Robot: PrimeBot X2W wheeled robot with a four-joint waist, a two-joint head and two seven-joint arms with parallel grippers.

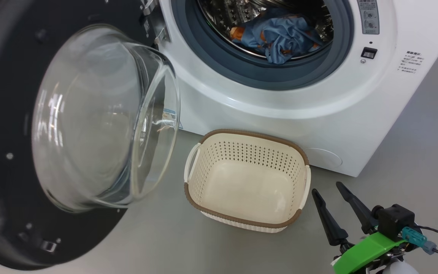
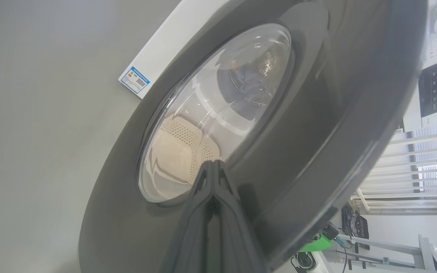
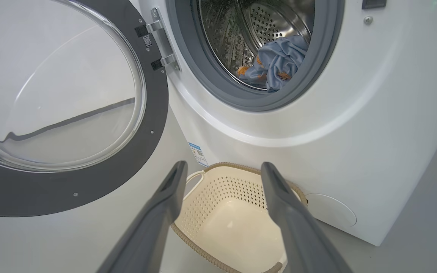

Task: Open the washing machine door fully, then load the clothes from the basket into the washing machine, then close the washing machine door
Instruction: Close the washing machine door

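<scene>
Noting jaws first. The left gripper (image 2: 211, 165) has its two fingers pressed together with nothing between them. The tips are right at the outer face of the door (image 2: 298, 151), at the lower edge of its glass window (image 2: 203, 113). I cannot tell whether they actually touch it.

The right gripper (image 1: 326, 188) has its fingers spread wide and holds nothing. It hovers well above the floor (image 1: 413, 152), just right of the basket (image 1: 242, 222). From its wrist camera the fingers point across the basket's near rim toward the machine front.

Basket: empty, upright on the floor, just in front of the washing machine (image 1: 280, 125) and below the opening.

Clothes (image 1: 280, 38): a blue bundle with orange patches inside the drum (image 1: 222, 15). It lies low at the front, with one fold drooping onto the grey gasket (image 1: 211, 64).

Door: swung open on its hinge (image 3: 161, 41) at the left of the opening, glass bowl bulging toward the basket. Through the glass, from the left wrist camera, I see the basket and clothes, distorted.

Blue sticker (image 3: 197, 153): low on the machine front, just behind the basket's left handle.
</scene>
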